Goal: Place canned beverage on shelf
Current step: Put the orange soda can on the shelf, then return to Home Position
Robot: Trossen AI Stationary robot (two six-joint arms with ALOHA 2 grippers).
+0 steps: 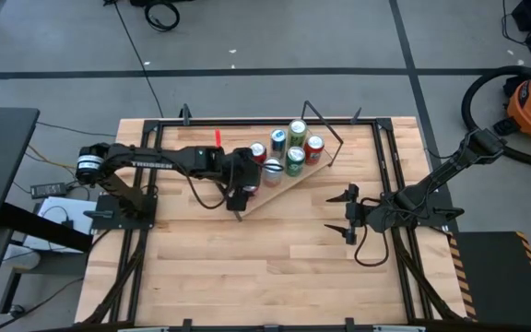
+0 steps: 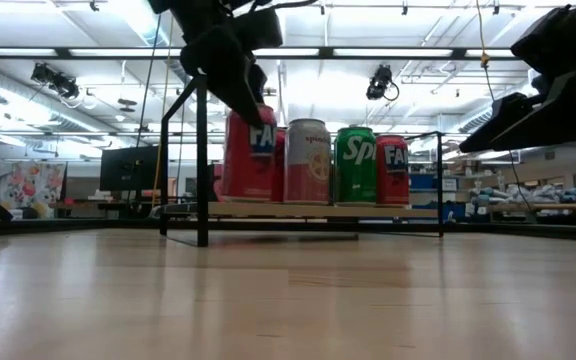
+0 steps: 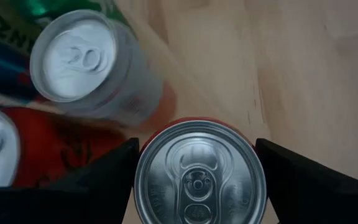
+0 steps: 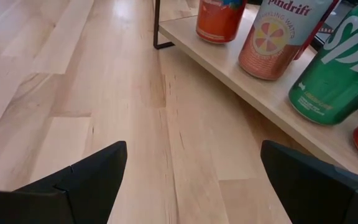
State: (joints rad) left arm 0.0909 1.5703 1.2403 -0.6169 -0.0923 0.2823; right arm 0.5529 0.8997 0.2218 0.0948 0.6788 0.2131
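Red and upright, a Fanta can [image 2: 249, 155] stands at the near-left end of the light-wood shelf [image 1: 281, 186], beside the other cans [image 1: 291, 148]. The left gripper [image 3: 197, 174] straddles it from above, fingers on either side, apparently just touching its sides. Well apart over the bare tabletop [image 1: 247, 267], the right gripper [image 4: 191, 180] hangs wide open and empty.

The right tool [image 4: 191, 186] hangs open over bare wooden worktop [image 4: 104, 93]. Beyond it the shelf [image 4: 253, 93] carries an orange can [image 4: 219, 18], a Spindrift can [image 4: 278, 37] and a green Sprite can [image 4: 337, 68], standing upright.
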